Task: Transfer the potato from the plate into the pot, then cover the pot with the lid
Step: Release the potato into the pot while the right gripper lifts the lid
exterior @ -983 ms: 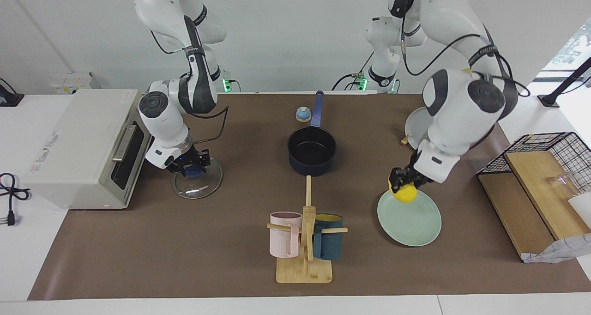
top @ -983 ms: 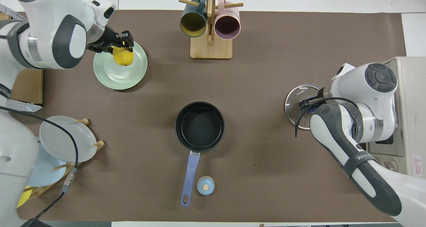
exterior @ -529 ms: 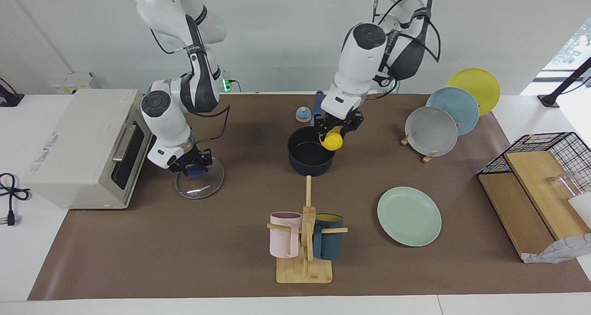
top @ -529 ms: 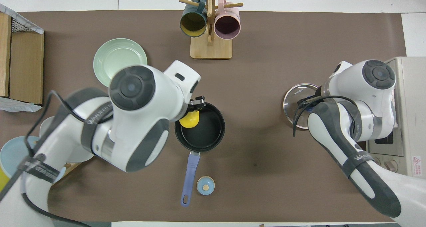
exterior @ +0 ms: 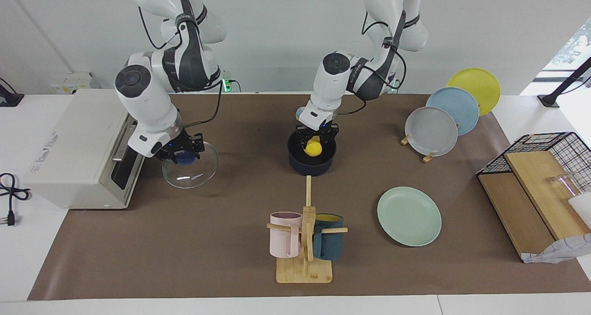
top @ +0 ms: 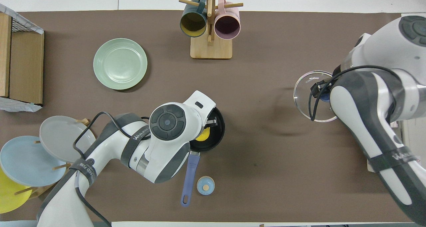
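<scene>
The yellow potato (exterior: pixel 314 147) is at the mouth of the dark navy pot (exterior: pixel 312 166) at the table's middle. My left gripper (exterior: pixel 317 138) is shut on it, fingers down in the pot's mouth. In the overhead view the left arm covers most of the pot (top: pixel 218 135); a bit of the potato (top: pixel 203 134) shows. The mint-green plate (exterior: pixel 409 216) lies bare, farther from the robots toward the left arm's end. My right gripper (exterior: pixel 181 154) is shut on the blue knob of the glass lid (exterior: pixel 196 172) and holds it about level above the table in front of the toaster oven.
A white toaster oven (exterior: pixel 78 144) stands at the right arm's end. A wooden mug rack (exterior: pixel 304 241) with a pink and a teal mug is farther out than the pot. Upright plates (exterior: pixel 431 130) and a wire basket (exterior: pixel 549 144) stand at the left arm's end. A small blue bell-shaped object (top: pixel 205 185) lies beside the pot handle (top: pixel 189 173).
My left gripper carried the potato from the plate to over the pot, then lowered it to the pot's mouth. My right gripper lifted the lid off the table.
</scene>
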